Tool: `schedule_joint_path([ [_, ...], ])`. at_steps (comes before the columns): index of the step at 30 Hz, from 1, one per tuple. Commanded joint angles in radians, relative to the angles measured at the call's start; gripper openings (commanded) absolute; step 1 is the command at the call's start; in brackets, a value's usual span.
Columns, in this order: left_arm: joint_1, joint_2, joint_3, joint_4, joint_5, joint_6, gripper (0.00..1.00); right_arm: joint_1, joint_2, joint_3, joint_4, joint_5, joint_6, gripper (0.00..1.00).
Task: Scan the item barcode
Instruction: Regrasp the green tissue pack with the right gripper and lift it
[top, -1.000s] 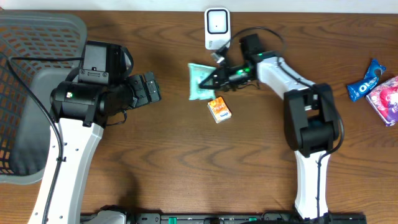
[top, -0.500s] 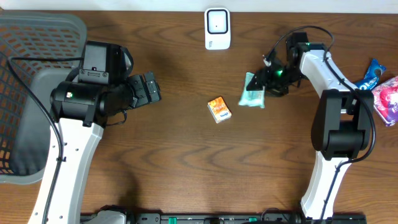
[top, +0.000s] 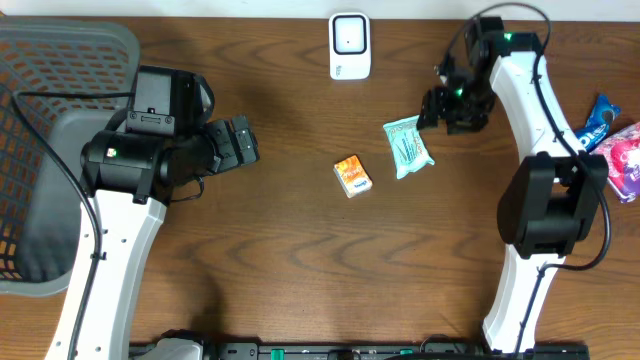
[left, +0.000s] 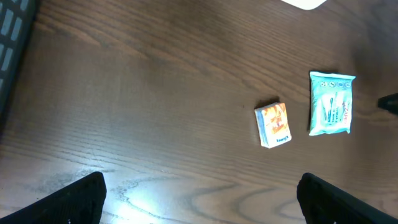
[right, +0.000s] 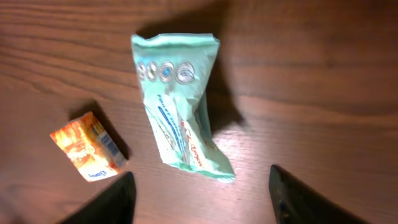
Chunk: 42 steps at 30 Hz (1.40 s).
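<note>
Your right claw (top: 437, 108) is hanging partly open and empty just beside the mint packet (top: 408, 146), which is lying loose on the desk (top: 300, 270), well apart from the scanner (top: 349, 45). Your left claw (top: 240, 140) is gaping wide, holding nothing. You are risking a failed scan: the soft film is liable to crumple or slip under a pinch, and a low sweep could nudge the orange box (top: 352, 176).

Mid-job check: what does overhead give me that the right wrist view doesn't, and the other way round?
Only overhead: the white scanner, the grey basket, the Oreo pack and both arms. Only right wrist: the print on the mint-green pouch, close up. Both: that pouch lying free on the wood beside the orange box.
</note>
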<state>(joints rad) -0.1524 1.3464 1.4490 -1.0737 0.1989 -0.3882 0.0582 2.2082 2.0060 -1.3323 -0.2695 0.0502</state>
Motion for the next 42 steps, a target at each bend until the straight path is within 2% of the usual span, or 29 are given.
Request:
schedule_joint_path([
  [1,0.003,0.0,0.007,-0.003,-0.01,0.013,0.98,0.057,-0.021,0.068,-0.027,0.086,0.003,0.33],
  [2,0.003,0.0,0.007,-0.003,-0.009,0.013,0.98,0.078,-0.021,0.068,-0.034,0.09,-0.002,0.19],
  [4,0.003,0.0,0.007,-0.003,-0.01,0.013,0.98,0.108,-0.019,0.064,-0.041,0.114,-0.003,0.09],
  [9,0.003,0.0,0.007,-0.003,-0.01,0.013,0.98,0.192,-0.015,0.056,-0.041,0.254,0.005,0.11],
  [14,0.003,0.0,0.007,-0.003,-0.01,0.013,0.98,0.243,-0.014,0.002,-0.027,0.442,0.084,0.12],
  [28,0.003,0.0,0.007,-0.003,-0.009,0.013,0.98,0.183,-0.014,-0.336,0.292,0.457,0.154,0.01],
  [32,0.003,0.0,0.007,-0.003,-0.01,0.013,0.98,0.163,-0.021,-0.327,0.265,0.505,0.2,0.03],
  [38,0.003,0.0,0.007,-0.003,-0.01,0.013,0.98,0.179,-0.051,-0.209,0.148,0.491,0.2,0.11],
  [41,0.003,0.0,0.007,-0.003,-0.009,0.013,0.98,0.204,-0.064,-0.138,0.105,0.452,0.195,0.17],
  [42,0.003,0.0,0.007,-0.003,-0.01,0.013,0.98,0.212,-0.063,-0.125,0.098,0.446,0.195,0.22],
])
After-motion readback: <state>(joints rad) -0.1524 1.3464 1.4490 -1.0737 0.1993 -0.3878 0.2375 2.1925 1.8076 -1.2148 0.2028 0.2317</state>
